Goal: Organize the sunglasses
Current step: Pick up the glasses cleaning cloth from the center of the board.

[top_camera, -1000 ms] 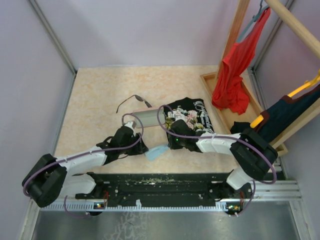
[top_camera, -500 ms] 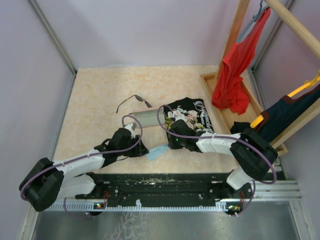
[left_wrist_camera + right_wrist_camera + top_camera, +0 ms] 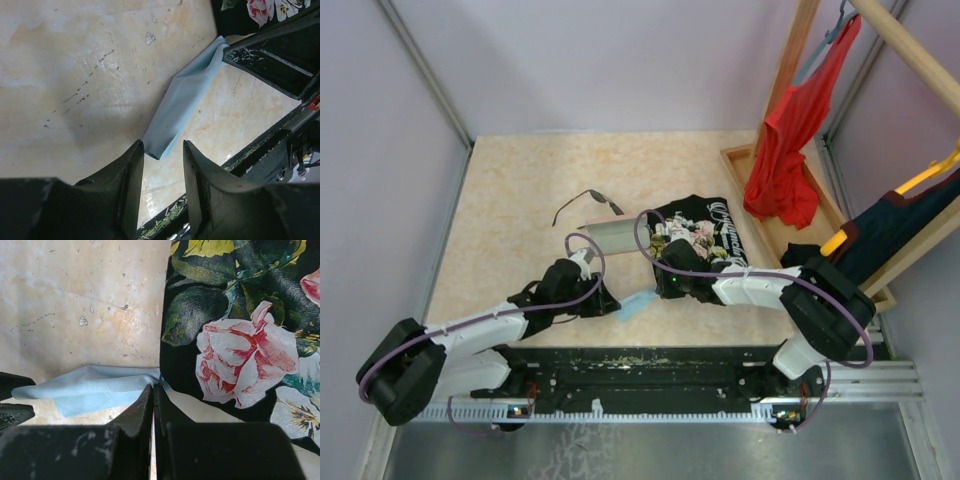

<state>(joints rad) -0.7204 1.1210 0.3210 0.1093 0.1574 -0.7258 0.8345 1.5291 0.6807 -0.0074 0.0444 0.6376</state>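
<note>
The sunglasses (image 3: 588, 200), thin dark frame with long arms, lie on the table at the back, apart from both grippers. The pale oblong case (image 3: 611, 236) lies just in front of them. A small light-blue cloth (image 3: 638, 303) lies between the grippers; it also shows in the left wrist view (image 3: 185, 100) and the right wrist view (image 3: 90, 387). My right gripper (image 3: 154, 388) is shut on the cloth's right edge. My left gripper (image 3: 162, 150) is open, its fingertips on either side of the cloth's free corner, just above the table.
A black floral shirt (image 3: 705, 238) lies folded right of the case, touching the cloth's pinched end (image 3: 240, 330). A wooden rack (image 3: 790, 90) with a red garment (image 3: 785, 150) stands at the right. The black base rail (image 3: 650, 365) runs along the near edge.
My left gripper has slid a little nearer and toward the cloth's left corner. The right gripper and the sunglasses have not moved.
</note>
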